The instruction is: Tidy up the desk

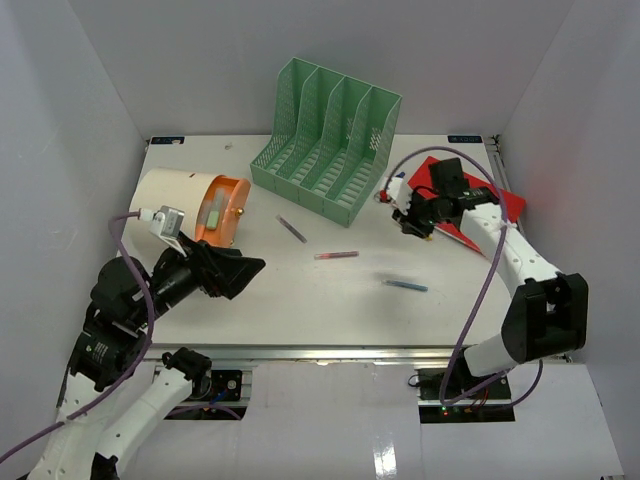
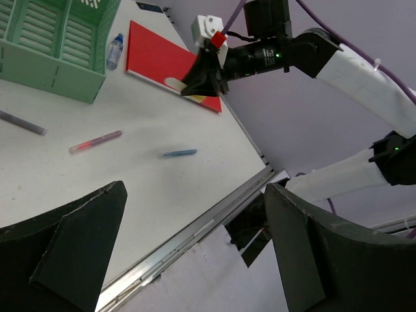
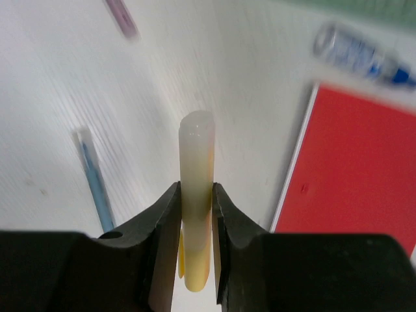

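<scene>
The desk (image 1: 330,320) fills the middle of the top view, its front rail along the bottom. At its right edge the right gripper (image 3: 195,195) pinches a pale yellow stick (image 3: 196,149) beside the red notebook (image 1: 505,205). At lower left the left gripper (image 2: 195,188) gapes wide and holds nothing. A blue pen (image 1: 405,286) and a red pen (image 1: 336,256) lie in the open middle.

Matt white desk (image 1: 300,300), slatted green plastic rack (image 1: 330,135), smooth translucent pale tube (image 3: 196,195).

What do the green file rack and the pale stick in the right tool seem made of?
Green file rack: likely moulded plastic, matte; its walls are evenly slotted. Pale stick: perhaps translucent plastic or wax, smooth, with a yellowish glow through it; uncertain.
</scene>
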Robot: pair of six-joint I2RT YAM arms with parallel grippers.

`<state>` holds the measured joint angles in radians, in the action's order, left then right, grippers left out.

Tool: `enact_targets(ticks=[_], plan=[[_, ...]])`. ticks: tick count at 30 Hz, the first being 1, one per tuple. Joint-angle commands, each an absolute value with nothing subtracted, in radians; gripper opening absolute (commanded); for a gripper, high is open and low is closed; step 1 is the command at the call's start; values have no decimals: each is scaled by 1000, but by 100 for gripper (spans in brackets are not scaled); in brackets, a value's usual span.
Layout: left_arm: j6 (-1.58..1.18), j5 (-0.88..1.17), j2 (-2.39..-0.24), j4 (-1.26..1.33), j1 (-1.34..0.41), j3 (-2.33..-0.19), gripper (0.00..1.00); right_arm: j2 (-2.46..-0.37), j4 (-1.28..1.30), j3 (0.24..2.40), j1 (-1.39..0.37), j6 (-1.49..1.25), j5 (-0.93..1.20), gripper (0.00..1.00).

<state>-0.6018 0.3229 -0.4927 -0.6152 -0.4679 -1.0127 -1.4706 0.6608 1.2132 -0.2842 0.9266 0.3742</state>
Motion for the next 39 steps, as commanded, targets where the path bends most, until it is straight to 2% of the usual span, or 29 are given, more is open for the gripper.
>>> enact_targets(ticks=[1,7,12,21,31,39], plan=[[-679,308,-494,-565,-468,-1106,98,-1574,695,1506,-536,896,491,8],[-705,146,-458,-596,-468,-1237,98,-1706,715,1835,-779,1219,378,8],[-734,-35,-406,-652,-468,-1284,98,-1794,651,1979,-914,1499,268,8],[-755,-113,-366,-677,-468,-1266,98,-1895,409,2005,-1045,1806,224,8],[-720,-102,-358,-715,-469,-1291,98,-2049,299,2130,-1102,1904,172,8],[-716,-85,-339,-735,-468,-1282,98,-2053,274,2069,-1104,1978,154,8]])
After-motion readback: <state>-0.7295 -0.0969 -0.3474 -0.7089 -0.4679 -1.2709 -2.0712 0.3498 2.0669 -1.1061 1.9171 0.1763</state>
